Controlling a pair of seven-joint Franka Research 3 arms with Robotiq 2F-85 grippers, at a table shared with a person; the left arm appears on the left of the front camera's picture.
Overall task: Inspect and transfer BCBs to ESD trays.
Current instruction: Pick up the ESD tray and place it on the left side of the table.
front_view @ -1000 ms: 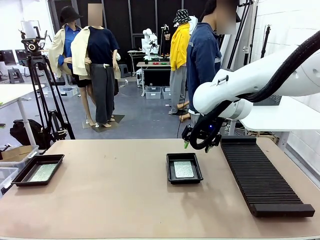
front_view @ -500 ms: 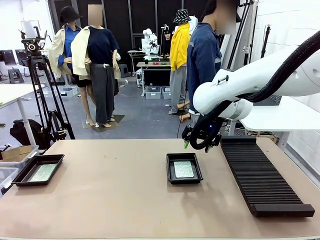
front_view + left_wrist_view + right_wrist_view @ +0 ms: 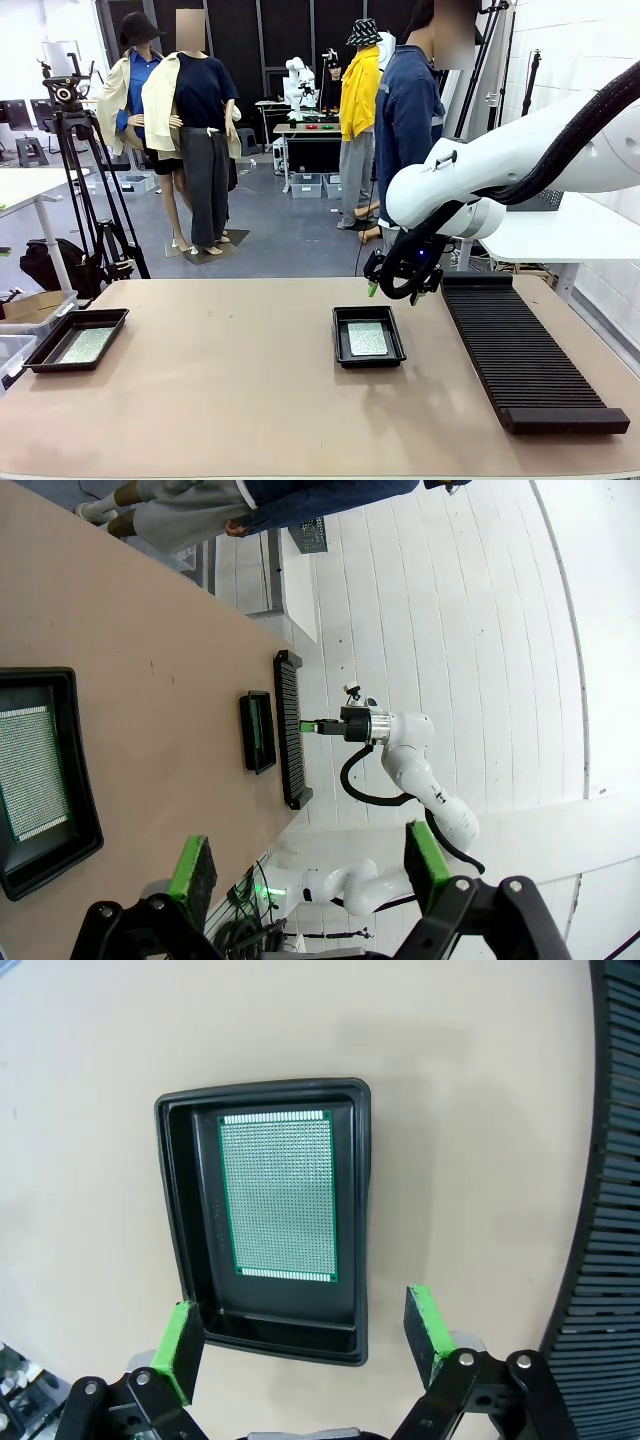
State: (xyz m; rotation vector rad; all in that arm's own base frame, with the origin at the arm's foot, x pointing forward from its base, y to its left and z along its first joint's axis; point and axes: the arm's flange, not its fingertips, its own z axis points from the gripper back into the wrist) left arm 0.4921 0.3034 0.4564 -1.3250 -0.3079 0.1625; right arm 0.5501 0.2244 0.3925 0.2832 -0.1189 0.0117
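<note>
Hovering above the tan wooden surface (image 3: 230, 380), the right arm's black two-finger tool with green pads (image 3: 378, 285) hangs just at the far edge of the shallow glossy black rectangular tray at the middle (image 3: 368, 337), its fingers spread apart and gripping nothing. From the right wrist camera the same tool (image 3: 305, 1335) frames that middle tray (image 3: 265, 1215) between its two green pads (image 3: 428, 1322), with clear space only on the right side. Inside the tray lies a thin green speckled rectangular circuit board (image 3: 279, 1196), flat on the floor and set toward the tray's 12 o'clock end, leaving a bare strip of black floor at 6 o'clock. A long black ribbed slotted rack (image 3: 525, 350) lies at 3 o'clock of this tray, near it but apart, running from the far edge of the surface toward the near edge.

At 9 o'clock, well apart and close to the left edge of the surface, sits a second identical glossy black tray (image 3: 77, 339) holding another green speckled board (image 3: 86, 345) flat on its floor. The left wrist camera shows this tray (image 3: 80, 825) and its board (image 3: 30, 773) below the left arm's tool (image 3: 305, 865), whose green-padded fingers stand wide and empty above the surface. A person in a dark blue jacket (image 3: 405, 110) stands at 12 o'clock, beyond the far edge.
</note>
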